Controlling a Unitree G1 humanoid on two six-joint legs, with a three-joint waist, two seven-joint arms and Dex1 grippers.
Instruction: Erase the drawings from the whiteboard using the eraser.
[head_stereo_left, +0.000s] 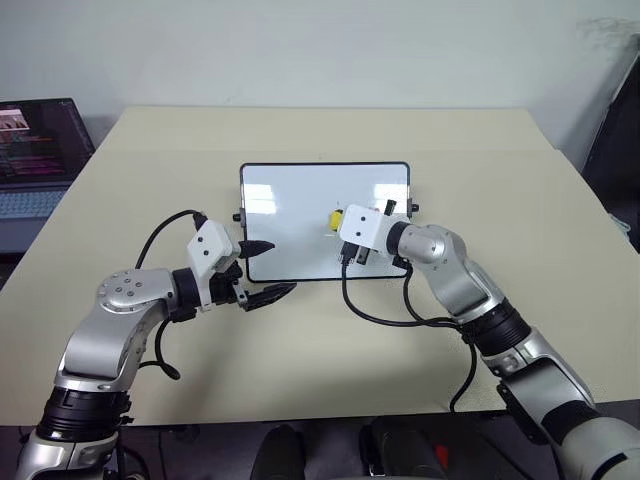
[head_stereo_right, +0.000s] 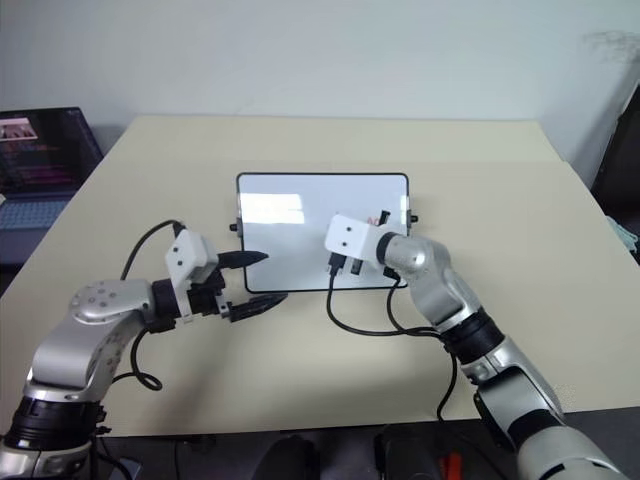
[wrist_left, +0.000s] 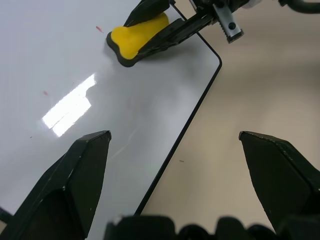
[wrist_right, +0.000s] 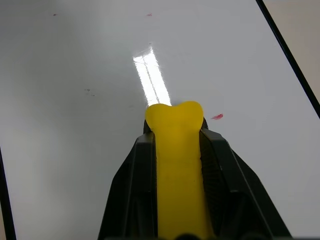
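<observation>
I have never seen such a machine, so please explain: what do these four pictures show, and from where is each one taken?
It is a two-armed robot at a table. Two pictures come from its head, looking down; two come from cameras on its wrists. A whiteboard lies on the table. The right gripper is shut on a yellow eraser and holds it over the board, where small red drawings remain. The left gripper is open at the board's edge, holding nothing. A laptop stands at the far left.

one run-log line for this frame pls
right gripper: shut on eraser, on whiteboard | left gripper: open, over board's edge | drawings: faint red traces left
</observation>
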